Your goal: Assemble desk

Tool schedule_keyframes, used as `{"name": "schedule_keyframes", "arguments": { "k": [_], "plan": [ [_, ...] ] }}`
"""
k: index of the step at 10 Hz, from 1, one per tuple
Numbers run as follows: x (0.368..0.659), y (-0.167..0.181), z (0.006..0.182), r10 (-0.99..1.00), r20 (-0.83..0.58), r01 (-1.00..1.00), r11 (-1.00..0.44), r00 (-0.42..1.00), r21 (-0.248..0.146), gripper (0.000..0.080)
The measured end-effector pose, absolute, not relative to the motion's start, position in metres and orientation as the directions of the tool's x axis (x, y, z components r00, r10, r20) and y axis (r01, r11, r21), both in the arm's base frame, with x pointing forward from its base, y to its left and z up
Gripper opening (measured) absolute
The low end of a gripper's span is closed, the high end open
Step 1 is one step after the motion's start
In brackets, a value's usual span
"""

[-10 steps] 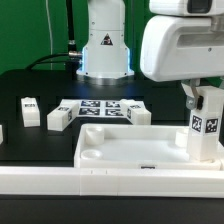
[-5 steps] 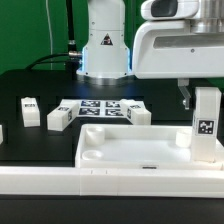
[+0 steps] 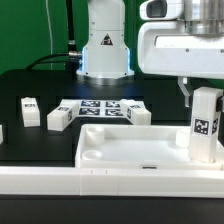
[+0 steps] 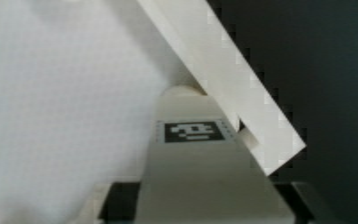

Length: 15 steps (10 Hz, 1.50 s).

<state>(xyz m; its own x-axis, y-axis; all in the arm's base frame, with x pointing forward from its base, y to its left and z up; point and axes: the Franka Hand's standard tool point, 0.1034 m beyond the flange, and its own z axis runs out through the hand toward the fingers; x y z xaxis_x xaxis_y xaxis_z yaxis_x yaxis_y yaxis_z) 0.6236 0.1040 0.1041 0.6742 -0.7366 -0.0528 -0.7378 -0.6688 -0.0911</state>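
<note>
The white desk slab (image 3: 125, 148) lies in the foreground with its raised rim and corner sockets up. One square white leg (image 3: 206, 125) with a tag stands upright on the slab's corner at the exterior view's right. My gripper (image 3: 197, 92) comes down on the leg's top and is shut on it. In the wrist view the leg (image 4: 202, 150) sits between my dark fingers (image 4: 126, 203), over the slab (image 4: 69, 90) and its rim (image 4: 220, 70). My gripper (image 4: 202, 205) leaves the leg's top end in sight.
Three loose legs (image 3: 30, 110) (image 3: 58, 118) (image 3: 140, 115) lie on the black table around the marker board (image 3: 95, 108). Another white piece (image 3: 2, 131) is cut off at the left edge. The robot base (image 3: 105, 50) stands behind. A long white rail (image 3: 90, 182) runs along the front.
My hand has turned in place over the leg. The leg's tagged face has rotated a little while it stays upright on the same corner.
</note>
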Motion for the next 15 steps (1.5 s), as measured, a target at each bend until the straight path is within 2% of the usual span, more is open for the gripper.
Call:
{"name": "schedule_keyframes", "arguments": {
  "k": [2,3,4,5,6,7,9,13,15],
  "plan": [
    [0.6237,0.1045,0.104,-0.789,-0.061,-0.791,-0.606,0.611,-0.088,0.0291],
    [0.6236,0.1048,0.1037,-0.776,-0.06,-0.778,-0.622,0.628,-0.089,0.0365],
    [0.6236,0.1046,0.1035,-0.744,-0.056,-0.745,-0.66,0.666,-0.092,0.0546],
    [0.6222,0.1033,0.1034,-0.689,-0.066,-0.692,-0.717,0.722,-0.08,0.0546],
    [0.6234,0.1038,0.1038,-0.663,-0.057,-0.665,-0.742,0.747,-0.084,0.0631],
    [0.6227,0.1054,0.1037,-0.524,-0.037,-0.525,-0.847,0.851,-0.084,0.0644],
    [0.623,0.1051,0.104,-0.289,-0.013,-0.289,-0.953,0.957,-0.087,0.0648],
    [0.624,0.1041,0.1039,0.047,0.013,0.048,-0.995,0.999,-0.082,0.0648],
    [0.6273,0.1038,0.1071,0.214,0.026,0.215,-0.975,0.976,-0.06,0.0648]
  ]
}}
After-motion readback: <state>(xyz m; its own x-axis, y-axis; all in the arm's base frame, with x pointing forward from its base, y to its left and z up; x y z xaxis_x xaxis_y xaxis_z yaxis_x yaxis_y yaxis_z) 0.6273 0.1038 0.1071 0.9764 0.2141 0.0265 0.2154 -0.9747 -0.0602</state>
